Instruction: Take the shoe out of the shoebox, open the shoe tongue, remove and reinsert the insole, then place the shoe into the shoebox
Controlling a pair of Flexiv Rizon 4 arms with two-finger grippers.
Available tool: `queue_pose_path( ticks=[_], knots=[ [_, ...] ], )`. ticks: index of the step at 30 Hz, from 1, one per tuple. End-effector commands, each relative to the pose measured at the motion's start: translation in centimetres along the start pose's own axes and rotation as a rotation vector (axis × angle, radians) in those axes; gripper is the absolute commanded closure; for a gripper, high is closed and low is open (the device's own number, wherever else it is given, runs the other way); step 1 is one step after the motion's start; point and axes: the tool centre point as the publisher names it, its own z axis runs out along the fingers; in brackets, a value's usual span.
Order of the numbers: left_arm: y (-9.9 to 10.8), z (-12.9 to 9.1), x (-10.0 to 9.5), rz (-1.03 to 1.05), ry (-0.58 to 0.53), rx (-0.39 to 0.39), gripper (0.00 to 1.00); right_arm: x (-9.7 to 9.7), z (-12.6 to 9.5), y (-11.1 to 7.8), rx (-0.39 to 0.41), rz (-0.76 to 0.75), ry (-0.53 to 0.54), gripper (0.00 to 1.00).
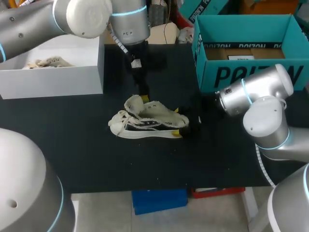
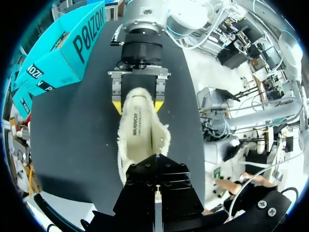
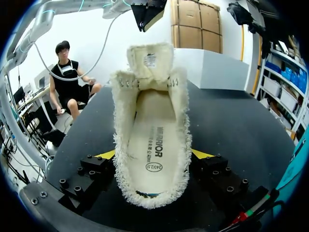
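Observation:
A cream fuzzy shoe (image 1: 147, 121) lies on the black table (image 1: 72, 145), toe to the left. My right gripper (image 1: 177, 121) has come in from the right. Its yellow-tipped fingers (image 3: 107, 154) press both sides of the heel, so it is shut on the shoe (image 3: 149, 145). The tongue (image 3: 150, 60) stands folded up, and the printed insole (image 3: 153, 150) lies inside the shoe. My left gripper (image 1: 143, 96) hangs shut just above and behind the tongue with nothing in it. It also shows in the right wrist view, left gripper (image 3: 147, 14), apart from the tongue. In the left wrist view the shoe (image 2: 140, 130) runs from my left gripper (image 2: 155, 162) to the right gripper (image 2: 138, 105).
A teal open shoebox (image 1: 251, 72) stands at the back right, close behind my right arm. A white box (image 1: 53, 79) at the back left holds a pale, shoe-like item (image 1: 48, 62). Bare black table lies in front of the shoe up to the near edge.

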Motion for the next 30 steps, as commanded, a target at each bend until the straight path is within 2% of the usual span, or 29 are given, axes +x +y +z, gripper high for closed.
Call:
queue_pose_path(
  ticks=[1,3,5,7,12,18,30],
  knots=[
    [0.4,2.0,-1.6,0.022,0.005,0.081,1.0,0.0,0.0,0.0,0.003,0.001,0.0,1.0],
    [0.2,2.2,-2.1,0.051,0.022,0.109,1.0,0.0,0.0,0.0,0.003,0.001,0.0,1.0],
    [-0.1,2.3,-2.5,0.068,0.019,0.081,1.0,0.0,0.0,0.0,0.003,0.001,0.0,1.0],
    [-0.3,2.6,-2.8,0.103,0.059,0.1,1.0,0.0,0.0,0.0,0.003,0.001,0.0,1.0],
    [-0.7,3.4,-3.5,0.115,0.086,0.051,1.0,0.0,0.0,0.0,0.003,0.001,0.0,1.0],
    [-1.6,4.1,-3.7,0.129,0.111,-0.02,1.0,0.0,0.0,0.0,0.003,0.001,0.0,1.0],
    [-1.5,7.3,-3.2,0.123,0.144,-0.031,1.0,0.0,0.0,0.0,0.003,0.001,0.0,1.0]
  ],
)
